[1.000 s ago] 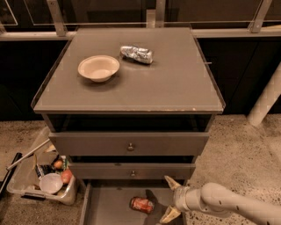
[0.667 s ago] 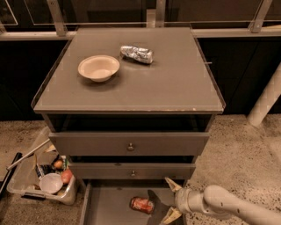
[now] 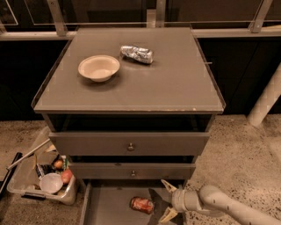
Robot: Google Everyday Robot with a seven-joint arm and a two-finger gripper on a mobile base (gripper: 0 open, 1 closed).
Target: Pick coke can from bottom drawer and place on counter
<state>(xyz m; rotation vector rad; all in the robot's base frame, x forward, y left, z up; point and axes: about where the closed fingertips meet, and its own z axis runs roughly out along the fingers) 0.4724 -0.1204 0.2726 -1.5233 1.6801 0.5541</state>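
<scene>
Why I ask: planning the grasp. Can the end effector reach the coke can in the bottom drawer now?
Probably yes. The end effector sits just beside the coke can over the open bottom drawer, fingers spread toward it; nothing visible lies between them.

This looks like a robot test area in a commercial building, not a home. A lone drawer cabinet (image 3: pixel 131 147) with a bowl and a silvery item on its counter (image 3: pixel 175 88) stands on a speckled stone floor (image 3: pixel 246 145), before dark glass panels (image 3: pixel 109 11) and a metal railing (image 3: pixel 26 36) across the top. A clear plastic bin (image 3: pixel 26 184) of odds and ends sits lower left. The robot's hand (image 3: pixel 163 201), fingers spread, reaches over the bottom drawer (image 3: pixel 109 206) at lower right.
</scene>
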